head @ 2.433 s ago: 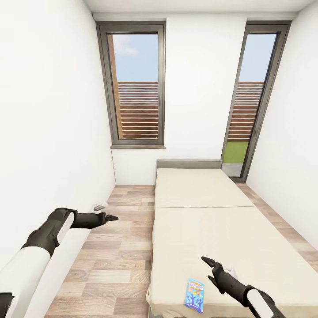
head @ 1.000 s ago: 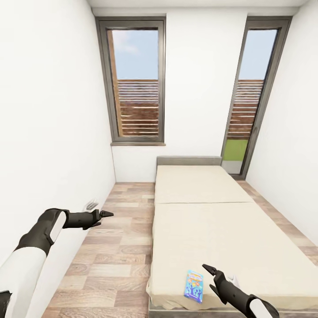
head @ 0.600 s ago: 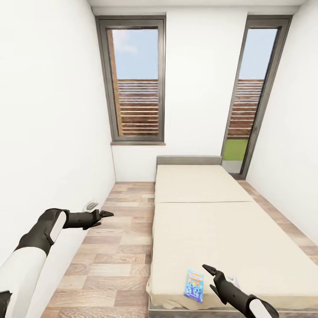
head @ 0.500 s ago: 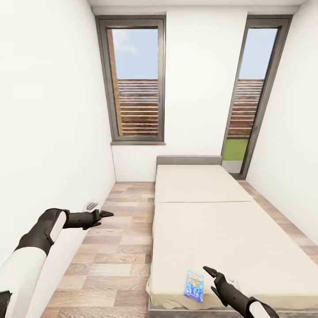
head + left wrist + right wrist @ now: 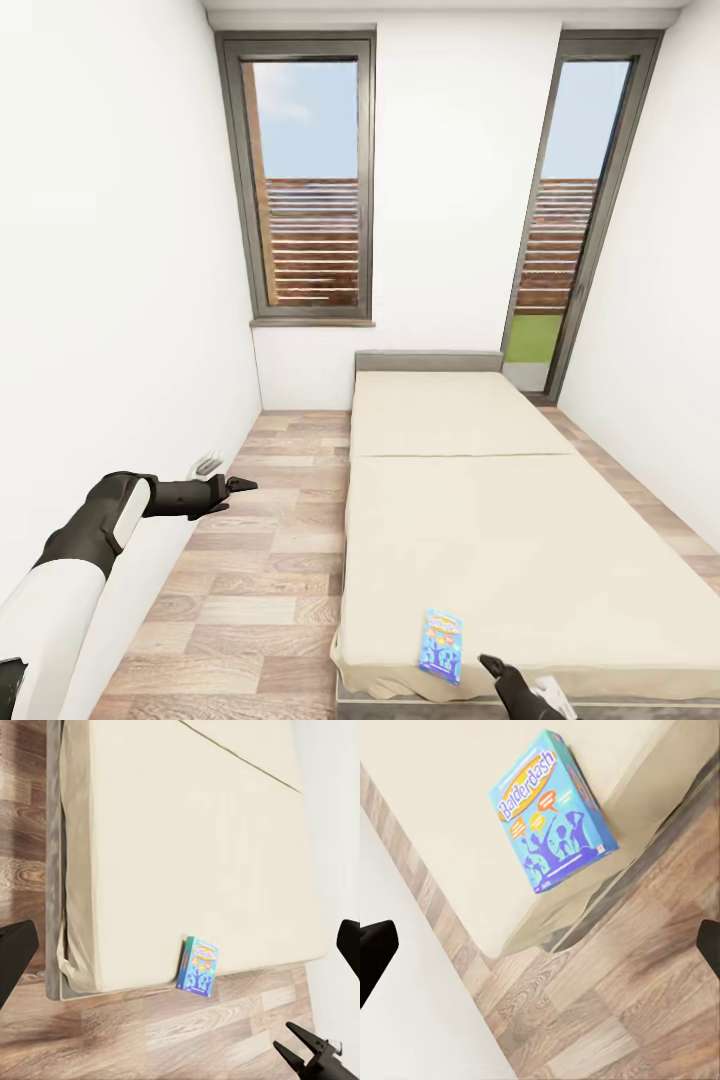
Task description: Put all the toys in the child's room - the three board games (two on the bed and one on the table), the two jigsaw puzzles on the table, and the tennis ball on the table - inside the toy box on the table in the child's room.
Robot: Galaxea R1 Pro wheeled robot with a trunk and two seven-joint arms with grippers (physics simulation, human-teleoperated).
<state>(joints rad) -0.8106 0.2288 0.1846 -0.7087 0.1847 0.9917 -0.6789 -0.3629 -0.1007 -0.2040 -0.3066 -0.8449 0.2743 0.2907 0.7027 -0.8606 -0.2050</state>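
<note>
A small blue board game (image 5: 440,645) lies flat on the beige bed (image 5: 480,520), close to its near left corner. It shows again as the blue board game (image 5: 199,965) and, with its cartoon cover up, as the blue board game (image 5: 551,814). My right gripper (image 5: 492,665) is low at the picture's lower edge, just right of the game and apart from it, fingers (image 5: 375,949) wide open and empty. My left gripper (image 5: 243,485) hangs open over the wood floor left of the bed. The table and toy box are out of view.
A white wall (image 5: 120,300) runs close along my left arm. A strip of wood floor (image 5: 260,560) lies between that wall and the bed. A window (image 5: 305,190) and a glass door (image 5: 560,250) stand at the far end.
My right gripper has dropped and pulled back toward the picture's lower edge, away from the bed top. The left arm and the blue game have stayed put.
</note>
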